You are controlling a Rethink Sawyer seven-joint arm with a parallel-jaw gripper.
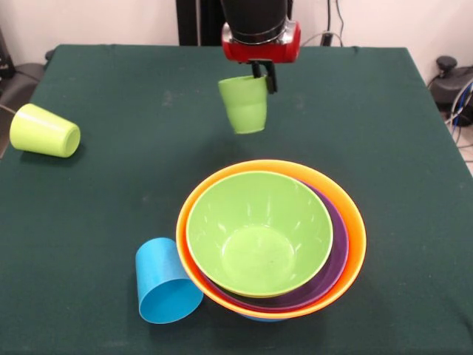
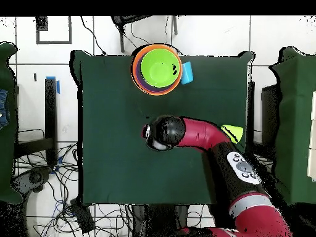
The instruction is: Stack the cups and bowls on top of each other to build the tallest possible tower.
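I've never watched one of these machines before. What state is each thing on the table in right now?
Tool: shut on the green cup's rim.
Green cup: lifted off the table, slightly tilted.
Yellow-green cup: lying on its side.
Blue cup: lying on its side, against the tower.
Tower: upright nested bowls, green bowl innermost.

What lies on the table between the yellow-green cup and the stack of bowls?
Nothing; in the front view only bare green tablecloth separates the yellow-green cup from the stack of bowls.
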